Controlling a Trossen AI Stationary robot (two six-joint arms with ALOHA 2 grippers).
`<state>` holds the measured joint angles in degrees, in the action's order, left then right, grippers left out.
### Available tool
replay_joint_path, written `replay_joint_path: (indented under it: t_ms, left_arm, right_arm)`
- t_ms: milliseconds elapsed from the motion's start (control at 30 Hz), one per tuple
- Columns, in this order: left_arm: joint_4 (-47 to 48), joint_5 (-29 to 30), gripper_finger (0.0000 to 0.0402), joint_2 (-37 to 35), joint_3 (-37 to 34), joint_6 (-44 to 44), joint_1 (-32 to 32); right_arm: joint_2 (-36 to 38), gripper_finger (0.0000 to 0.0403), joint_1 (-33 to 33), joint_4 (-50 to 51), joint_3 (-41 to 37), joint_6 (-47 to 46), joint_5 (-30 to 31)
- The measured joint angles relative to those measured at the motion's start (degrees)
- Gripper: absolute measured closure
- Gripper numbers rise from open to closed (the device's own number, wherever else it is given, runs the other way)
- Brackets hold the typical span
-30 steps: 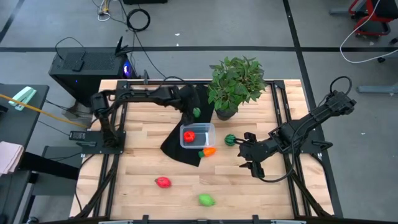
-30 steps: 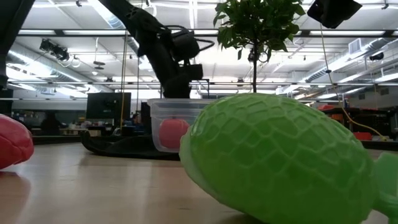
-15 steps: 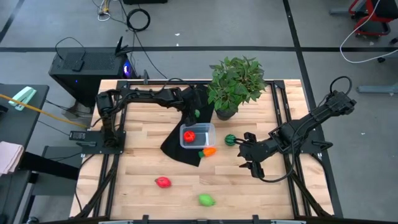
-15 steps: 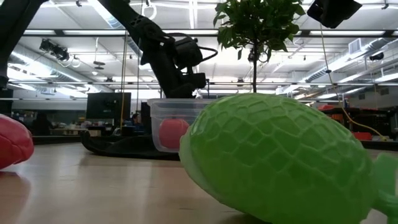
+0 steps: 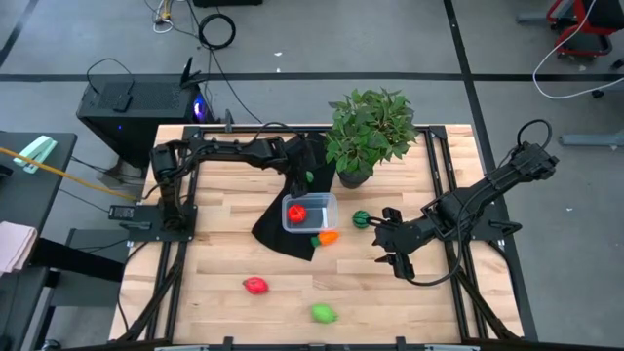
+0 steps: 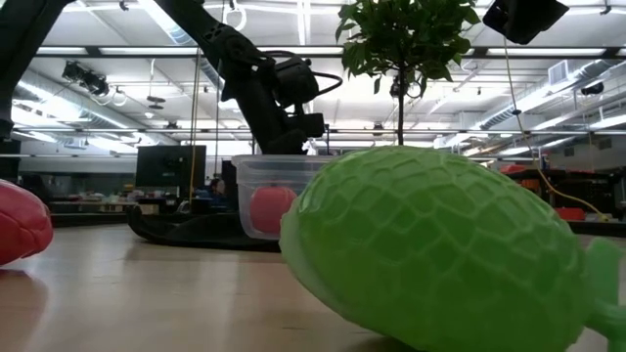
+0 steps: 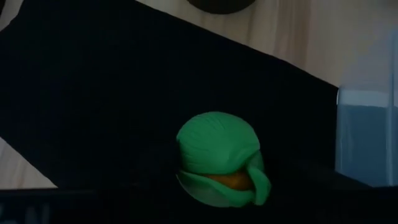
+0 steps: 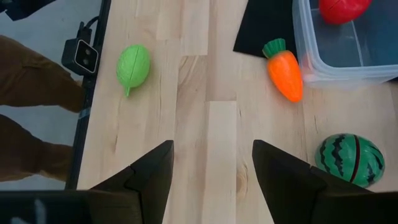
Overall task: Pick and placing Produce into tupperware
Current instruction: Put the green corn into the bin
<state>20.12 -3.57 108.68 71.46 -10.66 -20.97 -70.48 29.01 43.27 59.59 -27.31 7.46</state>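
Your left claw [image 5: 304, 176] sits right over the green produce [image 7: 217, 158] on the black cloth [image 5: 283, 229], just behind the tupperware [image 5: 310, 214]; it is about half open.

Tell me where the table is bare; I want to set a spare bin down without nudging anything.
Roomiest is the bare wood on the left, between the black cloth and the red fruit. The front right corner, past the green fruit, is also free. It is crowded around the tupperware, carrot, watermelon and right gripper.

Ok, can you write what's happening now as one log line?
left end effector: near green piece on black cloth | right end effector: open, over table | tupperware: one red piece inside
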Motion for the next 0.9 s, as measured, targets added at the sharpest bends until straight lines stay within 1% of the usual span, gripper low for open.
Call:
replay_joint_path:
  t_ms: [67,200,300,533,600,767,900]
  left_arm:
    - [0.0,0.0,0.0196,0.0,0.0,0.0,0.0]
    - [0.4,0.5,0.0174,-0.3,0.0,1.0,0.0]
    - [0.5,0.5,0.017,-1.4,-0.1,1.2,-0.2]
    - [0.9,0.4,0.0194,-7.1,-0.1,1.8,-1.1]
    - [1.2,0.2,0.0194,-9.2,-0.1,3.8,-1.3]
    - [1.7,-1.7,0.0177,-13.9,-0.1,8.5,-0.4]
    - [1.5,-2.3,0.0183,-17.1,-0.1,10.8,2.0]
  right_arm:
    - [0.0,0.0178,0.0,0.0,0.0,0.0,0.0]
    - [0.0,0.0178,0.0,0.0,0.0,0.0,0.0]
    - [0.0,0.0178,0.0,0.0,0.0,0.0,0.0]
    - [0.0,0.0178,0.0,0.0,0.0,0.0,0.0]
    - [0.0,0.0178,0.0,0.0,0.0,0.0,0.0]
    - [0.0,0.0178,0.0,0.0,0.0,-0.2,0.0]
    - [0.0,0.0178,0.0,0.0,0.0,-0.1,0.0]
